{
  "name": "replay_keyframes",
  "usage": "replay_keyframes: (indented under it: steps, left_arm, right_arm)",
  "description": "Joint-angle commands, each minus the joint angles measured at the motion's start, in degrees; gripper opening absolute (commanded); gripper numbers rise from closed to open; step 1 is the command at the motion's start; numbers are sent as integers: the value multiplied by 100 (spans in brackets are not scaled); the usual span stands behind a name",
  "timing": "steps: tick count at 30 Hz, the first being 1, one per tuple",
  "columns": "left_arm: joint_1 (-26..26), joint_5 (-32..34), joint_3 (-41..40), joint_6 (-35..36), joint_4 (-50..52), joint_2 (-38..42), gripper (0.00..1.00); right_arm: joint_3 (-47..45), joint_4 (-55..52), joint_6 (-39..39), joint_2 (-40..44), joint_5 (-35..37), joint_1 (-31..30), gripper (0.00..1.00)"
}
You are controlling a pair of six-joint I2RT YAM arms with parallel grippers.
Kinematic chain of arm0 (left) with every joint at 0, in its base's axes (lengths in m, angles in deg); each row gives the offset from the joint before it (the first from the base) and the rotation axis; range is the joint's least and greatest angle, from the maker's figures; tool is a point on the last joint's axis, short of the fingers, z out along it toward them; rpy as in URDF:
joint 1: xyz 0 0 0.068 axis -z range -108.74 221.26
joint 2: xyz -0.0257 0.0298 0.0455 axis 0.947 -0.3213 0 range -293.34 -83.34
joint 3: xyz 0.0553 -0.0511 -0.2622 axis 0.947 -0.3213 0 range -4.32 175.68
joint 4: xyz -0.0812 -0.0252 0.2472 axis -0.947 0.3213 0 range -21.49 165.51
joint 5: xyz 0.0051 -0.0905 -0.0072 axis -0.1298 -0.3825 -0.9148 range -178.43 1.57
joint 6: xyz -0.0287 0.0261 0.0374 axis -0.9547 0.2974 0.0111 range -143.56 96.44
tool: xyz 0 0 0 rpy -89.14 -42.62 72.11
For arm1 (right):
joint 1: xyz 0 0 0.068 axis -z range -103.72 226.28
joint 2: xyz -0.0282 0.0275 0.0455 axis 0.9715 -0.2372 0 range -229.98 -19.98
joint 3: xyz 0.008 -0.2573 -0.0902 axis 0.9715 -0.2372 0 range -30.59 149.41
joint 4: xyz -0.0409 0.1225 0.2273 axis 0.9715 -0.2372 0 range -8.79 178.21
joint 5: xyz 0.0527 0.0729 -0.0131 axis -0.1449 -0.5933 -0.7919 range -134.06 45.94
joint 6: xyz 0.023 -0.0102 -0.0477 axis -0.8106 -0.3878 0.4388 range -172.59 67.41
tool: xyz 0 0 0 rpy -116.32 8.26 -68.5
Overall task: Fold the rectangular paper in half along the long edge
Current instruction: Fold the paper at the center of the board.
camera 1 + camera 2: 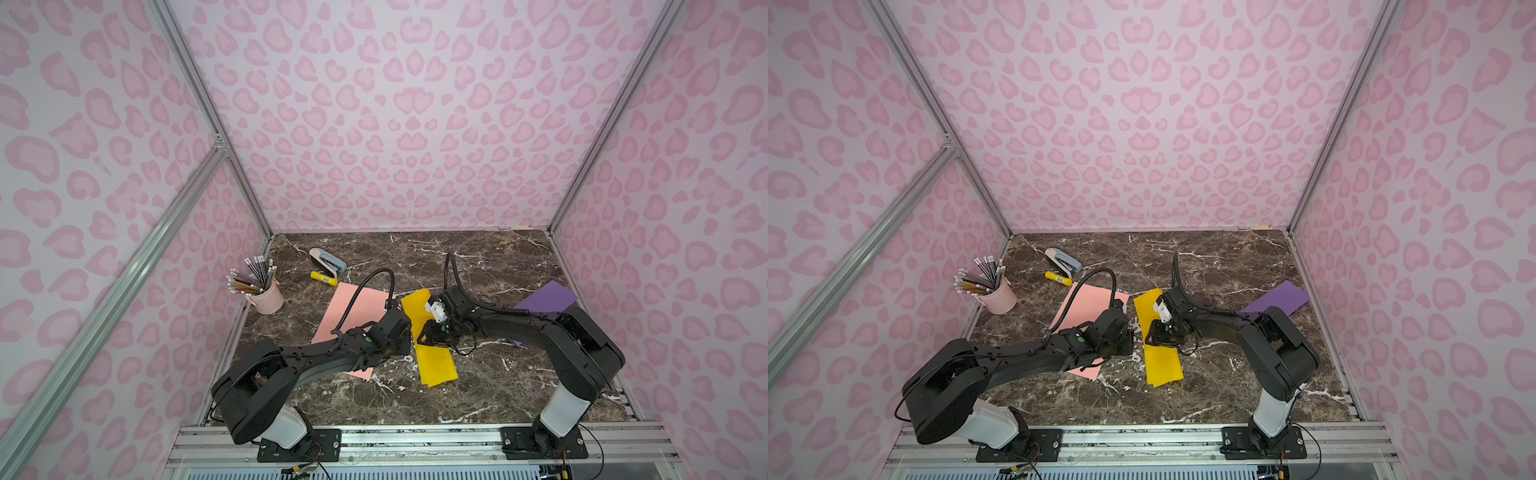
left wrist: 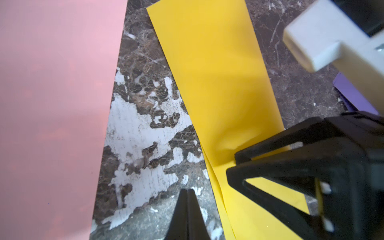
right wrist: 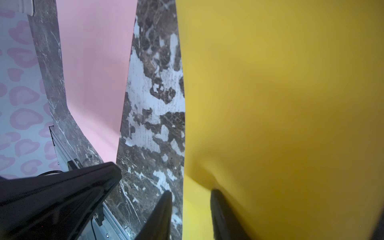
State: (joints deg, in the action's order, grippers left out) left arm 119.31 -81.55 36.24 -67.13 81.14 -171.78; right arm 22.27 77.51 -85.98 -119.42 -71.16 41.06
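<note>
The left fingers (image 2: 188, 205) were pressed shut and empty above the counter (image 2: 145, 135). The right fingers (image 3: 221, 209) stood partly apart at the yellow paper's (image 2: 218, 72) left edge, clamping nothing.

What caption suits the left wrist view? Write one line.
Shut left gripper over dark marble tabletop, between pink paper sheet and folded yellow paper sheet under the open right gripper.

In both top views the right arm (image 1: 519, 328) covers the middle of the yellow paper (image 1: 434, 365) and part of the purple sheet (image 1: 548, 297); the left arm (image 1: 324, 357) hides part of the pink sheet (image 1: 353, 303). The right wrist view shows the yellow paper blurred
</note>
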Motion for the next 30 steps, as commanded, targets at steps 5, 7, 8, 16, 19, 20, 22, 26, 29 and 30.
replay_keyframes:
  steps: [5,7,8,16,19,20,22,26,29,30]
  left_arm:
    - [-6,-72,99,4,-119,-167,4]
    - [-6,-73,118,15,-103,-137,4]
    - [-11,-62,120,22,-94,-121,4]
    - [-3,-111,213,67,-66,-153,4]
    - [8,-140,268,94,-76,-239,4]
    - [11,-142,285,94,-72,-252,4]
    - [10,-143,297,99,-78,-274,4]
    - [7,-134,310,112,-76,-286,4]
    - [7,-129,332,114,-75,-324,4]
    - [8,-133,343,119,-79,-340,4]
  right_arm:
    - [111,179,61,25,-125,67,38]
    - [79,264,36,47,-259,134,38]
    - [62,313,18,71,-324,184,38]
    - [47,384,93,88,-482,415,38]
    - [-2,462,95,12,-587,388,37]
    - [-14,464,98,-14,-587,364,37]
    - [-43,473,121,-53,-587,333,37]
    - [-103,523,122,-82,-584,302,36]
    - [-91,559,111,-135,-594,308,36]
    - [-67,573,108,-164,-626,304,36]
